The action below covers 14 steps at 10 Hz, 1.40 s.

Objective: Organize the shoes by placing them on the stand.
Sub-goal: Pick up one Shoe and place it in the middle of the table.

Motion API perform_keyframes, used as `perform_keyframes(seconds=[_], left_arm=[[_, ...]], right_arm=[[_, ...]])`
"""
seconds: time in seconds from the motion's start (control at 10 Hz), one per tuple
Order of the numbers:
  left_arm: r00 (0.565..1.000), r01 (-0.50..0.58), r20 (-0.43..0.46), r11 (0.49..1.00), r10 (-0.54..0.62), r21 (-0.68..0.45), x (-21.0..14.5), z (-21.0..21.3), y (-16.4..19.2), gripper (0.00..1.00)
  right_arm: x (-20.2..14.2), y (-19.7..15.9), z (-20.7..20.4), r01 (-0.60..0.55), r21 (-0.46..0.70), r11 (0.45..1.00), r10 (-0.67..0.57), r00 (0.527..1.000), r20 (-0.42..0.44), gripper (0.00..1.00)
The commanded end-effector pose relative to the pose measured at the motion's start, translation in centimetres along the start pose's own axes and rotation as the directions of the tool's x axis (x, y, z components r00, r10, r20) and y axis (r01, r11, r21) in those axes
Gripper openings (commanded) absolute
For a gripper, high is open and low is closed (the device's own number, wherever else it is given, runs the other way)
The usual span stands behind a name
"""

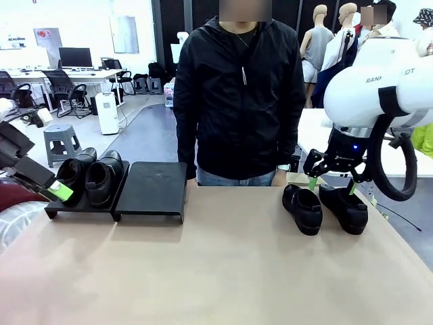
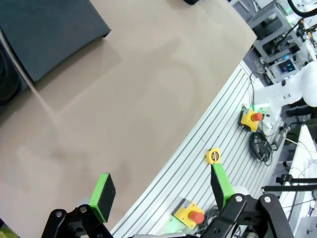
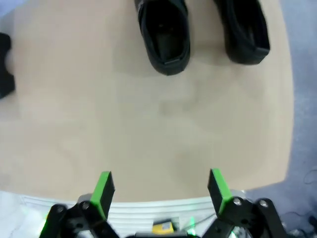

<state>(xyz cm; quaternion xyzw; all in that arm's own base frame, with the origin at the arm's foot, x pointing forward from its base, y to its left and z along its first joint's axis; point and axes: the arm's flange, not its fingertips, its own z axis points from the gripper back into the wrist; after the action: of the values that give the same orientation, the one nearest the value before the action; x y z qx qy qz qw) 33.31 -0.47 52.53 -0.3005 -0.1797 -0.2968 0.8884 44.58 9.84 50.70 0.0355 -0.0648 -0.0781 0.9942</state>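
Right claw (image 1: 331, 185) spread; stand (image 1: 152, 184) holds two shoes (image 1: 103, 179).

Even, bright indoor light from overhead; soft shadows lie under the shoes (image 1: 302, 210) on the table (image 1: 216, 271). Wrist views bend at the edges, slightly soft

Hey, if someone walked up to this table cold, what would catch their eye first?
Probably the two loose black shoes on the table at the right, with the open right gripper hovering just above them. At the left, two more shoes sit on the stand's left platform while its right platform is bare, and a person in a black jacket stands at the far side.
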Motion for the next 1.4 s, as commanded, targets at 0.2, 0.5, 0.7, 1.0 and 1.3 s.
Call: perform_keyframes(seconds=[0.2, 0.5, 0.7, 1.0, 1.3], left_arm=[[1.000, 0.002, 0.021, 1.000, -0.001, -0.012, 0.1, -0.1, 0.0, 1.00], [1.000, 0.002, 0.021, 1.000, -0.001, -0.012, 0.1, -0.1, 0.0, 1.00], [1.000, 0.002, 0.021, 1.000, -0.001, -0.012, 0.1, -0.1, 0.0, 1.00], [1.000, 0.002, 0.021, 1.000, -0.001, -0.012, 0.1, -0.1, 0.0, 1.00], [1.000, 0.002, 0.021, 1.000, -0.001, -0.012, 0.1, -0.1, 0.0, 1.00]], right_arm=[[2.5, 0.0, -0.7, 0.052, -0.097, 0.994, -0.057, 0.997, -0.049, 1.00], [12.3, -3.6, -2.5, 0.077, -0.071, 0.994, -0.087, 0.985, -0.146, 1.00], [16.9, -5.4, -4.6, 0.077, -0.048, 0.996, -0.084, 0.983, -0.161, 1.00], [20.8, -5.7, -9.5, 0.085, 0.012, 0.996, -0.080, 0.969, -0.233, 1.00], [21.0, -4.6, -13.3, 0.072, -0.015, 0.997, -0.073, 0.953, -0.295, 1.00]])
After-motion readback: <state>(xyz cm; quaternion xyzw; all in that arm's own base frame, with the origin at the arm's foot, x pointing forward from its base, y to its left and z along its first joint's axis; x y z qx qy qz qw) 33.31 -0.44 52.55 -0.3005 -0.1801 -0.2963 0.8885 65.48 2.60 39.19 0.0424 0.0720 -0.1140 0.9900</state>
